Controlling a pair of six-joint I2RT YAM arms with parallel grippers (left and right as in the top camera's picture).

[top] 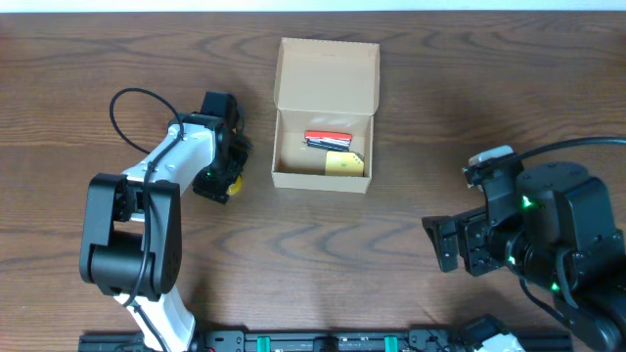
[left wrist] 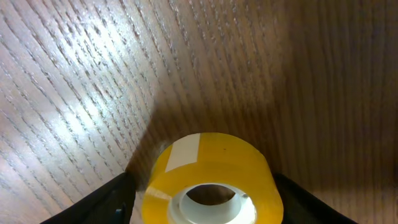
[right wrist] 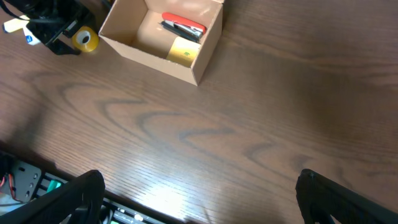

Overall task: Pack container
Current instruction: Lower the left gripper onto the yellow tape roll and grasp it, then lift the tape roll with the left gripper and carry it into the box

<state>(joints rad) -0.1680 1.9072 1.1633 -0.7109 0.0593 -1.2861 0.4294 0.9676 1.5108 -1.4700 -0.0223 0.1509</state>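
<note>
Right gripper (right wrist: 200, 194) hangs over the table (top: 323, 264), fingers spread wide; the box (top: 321, 180) lies well apart, farther out and to its left. Left gripper (left wrist: 205, 202) straddles a yellow tape roll (left wrist: 214, 163) lying flat on the table; cannot tell whether the fingers pinch it. Box sits near that gripper's right side, flap raised at the far edge, holding a red stapler (top: 328, 138) and a yellow item (top: 344, 163).
</note>
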